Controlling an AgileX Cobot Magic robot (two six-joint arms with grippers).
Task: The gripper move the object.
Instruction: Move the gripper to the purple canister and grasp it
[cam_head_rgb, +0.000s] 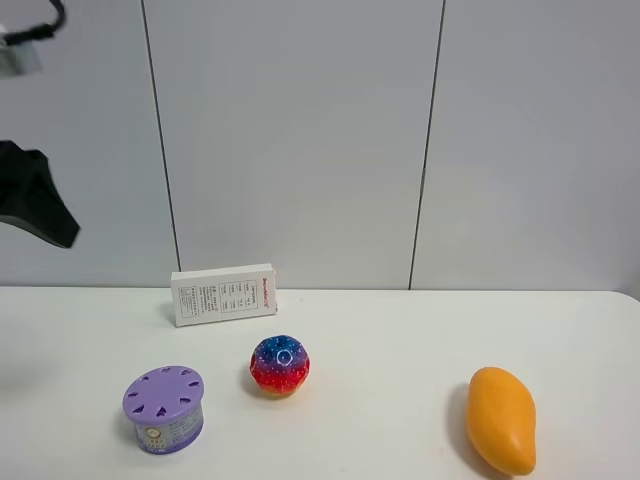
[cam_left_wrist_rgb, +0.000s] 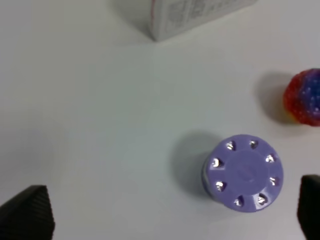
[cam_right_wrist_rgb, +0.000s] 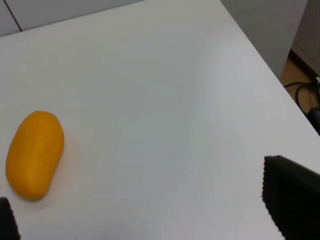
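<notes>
My left hand (cam_left_wrist_rgb: 167, 210) is spread wide, holding nothing, above the desk (cam_head_rgb: 400, 330). The purple can (cam_head_rgb: 164, 409) stands upright at the high view's lower left, slotted lid up, axis vertical, left of the speckled ball (cam_head_rgb: 279, 366).

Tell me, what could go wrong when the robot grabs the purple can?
The purple can sits off-centre between the open jaws of the left gripper, close to one jaw, which might hit its lid. The speckled ball lies nearby; a bump could send it rolling.
</notes>
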